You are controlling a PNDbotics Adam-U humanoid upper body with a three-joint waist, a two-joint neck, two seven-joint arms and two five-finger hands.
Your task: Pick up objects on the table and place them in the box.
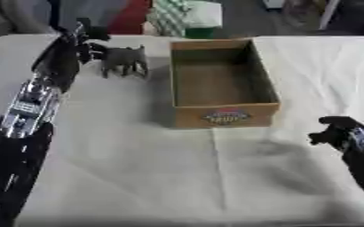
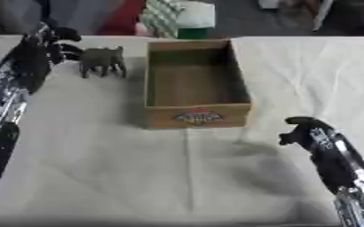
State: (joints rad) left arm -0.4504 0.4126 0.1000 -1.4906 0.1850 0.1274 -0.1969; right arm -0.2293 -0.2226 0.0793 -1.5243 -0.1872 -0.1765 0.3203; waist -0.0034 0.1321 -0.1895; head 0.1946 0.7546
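Observation:
A grey toy animal (image 1: 124, 59) stands upright on the white tablecloth, just left of the open cardboard box (image 1: 225, 116). The box's inside looks empty. My left hand (image 1: 82, 44) reaches in from the left and sits right beside the animal's left side, fingers curled toward it; contact is not clear. My right hand (image 2: 303, 131) hovers low over the cloth at the right, below and right of the box, fingers curled and holding nothing.
The tablecloth (image 1: 177, 168) covers the whole table. Behind the far edge stand a green and white container (image 1: 187, 17) and a red shape (image 1: 129, 17). The box carries a printed label (image 1: 225, 116) on its near wall.

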